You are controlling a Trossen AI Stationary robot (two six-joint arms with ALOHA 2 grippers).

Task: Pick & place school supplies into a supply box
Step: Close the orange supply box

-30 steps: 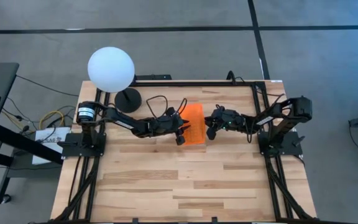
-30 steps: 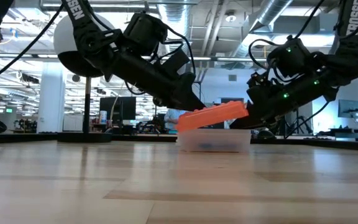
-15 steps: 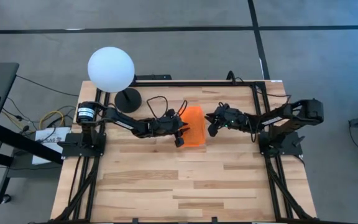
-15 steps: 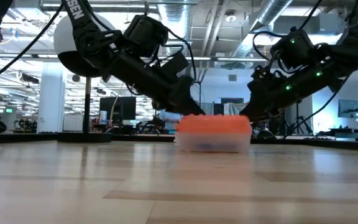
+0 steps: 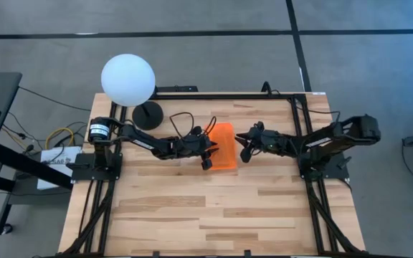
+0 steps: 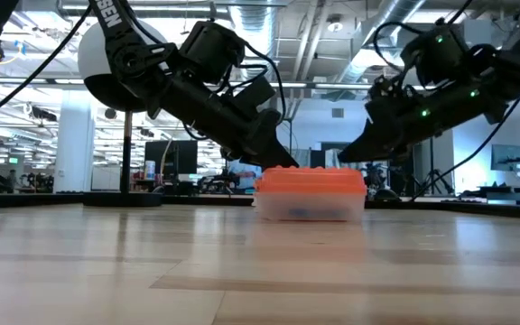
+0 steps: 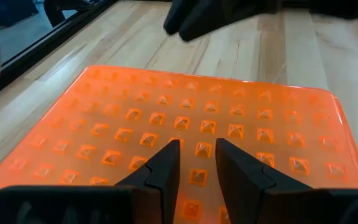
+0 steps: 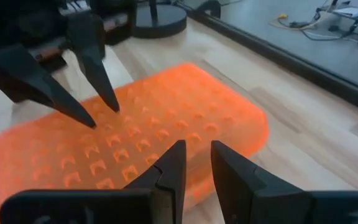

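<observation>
- Supply box (image 6: 310,194): small rectangular case at mid-bench, toward the far edge; clear, cloudy plastic tray under a translucent orange lid (image 5: 223,145) with rounded corners and a grid of small raised studs. Lid lies flat and level on the tray.
- Contents: a faint bluish smear shows through the tray wall in the low view; nothing inside can be identified.
- Left claw (image 7: 194,165): tips over the lid's left edge, fingers slightly parted, holding nothing.
- Right claw (image 8: 194,163): raised clear of the box's right end, narrowly parted, empty.
- Bench (image 5: 214,208): pale wooden planks.
- Globe lamp (image 5: 127,80): white sphere on black round base, far left corner.
</observation>
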